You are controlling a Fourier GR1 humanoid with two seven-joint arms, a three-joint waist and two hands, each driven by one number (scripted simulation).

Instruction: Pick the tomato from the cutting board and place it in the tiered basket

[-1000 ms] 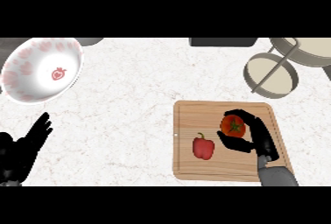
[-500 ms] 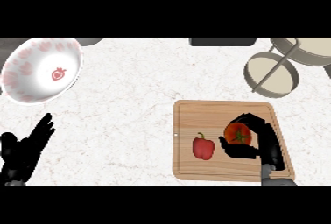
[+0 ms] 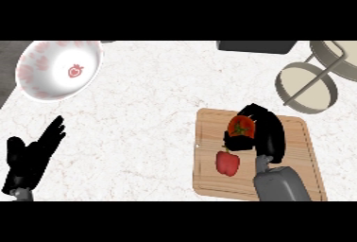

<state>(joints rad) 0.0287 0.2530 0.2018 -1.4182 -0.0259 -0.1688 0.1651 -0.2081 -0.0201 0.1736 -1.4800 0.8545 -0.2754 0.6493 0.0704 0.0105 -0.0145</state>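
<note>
Right hand [image 3: 266, 134] has its fingers curled around the tomato [image 3: 241, 126], over the cutting board [image 3: 304, 144]; can't tell if it's lifted. So the grab looks done, but the carry to the tiered basket [image 3: 310, 87] at the upper right is all left. Left hand [image 3: 29, 158] just rests open by the left edge.

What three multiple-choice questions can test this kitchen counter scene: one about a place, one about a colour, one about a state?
1. Where is the tomato?
A. in the bowl
B. over the cutting board
C. in the tiered basket

2. What colour is the pepper on the board?
A. red
B. green
C. yellow

3. How is the right hand?
A. open, resting
B. out of view
C. fingers curled round the tomato

Answers:
1 B, the wooden board shows beneath it.
2 A, it lies red beside the hand.
3 C, black fingers wrap the tomato.
</note>
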